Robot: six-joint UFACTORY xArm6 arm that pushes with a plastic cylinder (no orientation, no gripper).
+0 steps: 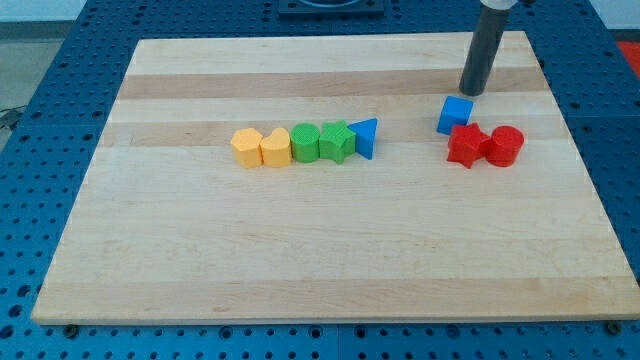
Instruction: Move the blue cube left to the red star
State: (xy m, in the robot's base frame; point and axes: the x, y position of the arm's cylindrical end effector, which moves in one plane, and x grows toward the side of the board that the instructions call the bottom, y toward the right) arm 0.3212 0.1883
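Note:
The blue cube (455, 114) sits on the wooden board, right of centre, touching the top left of the red star (466, 145). A red cylinder (506, 145) stands against the star's right side. My tip (471, 91) rests on the board just above and slightly right of the blue cube, a small gap away from it. The rod rises from there to the view's top edge.
A row of blocks lies at the board's middle: a yellow hexagon (245, 147), a yellow block (274, 147), a green cylinder (305, 143), a green star (336, 141) and a blue triangle (365, 137). The wooden board (320, 260) lies on a blue pegboard table.

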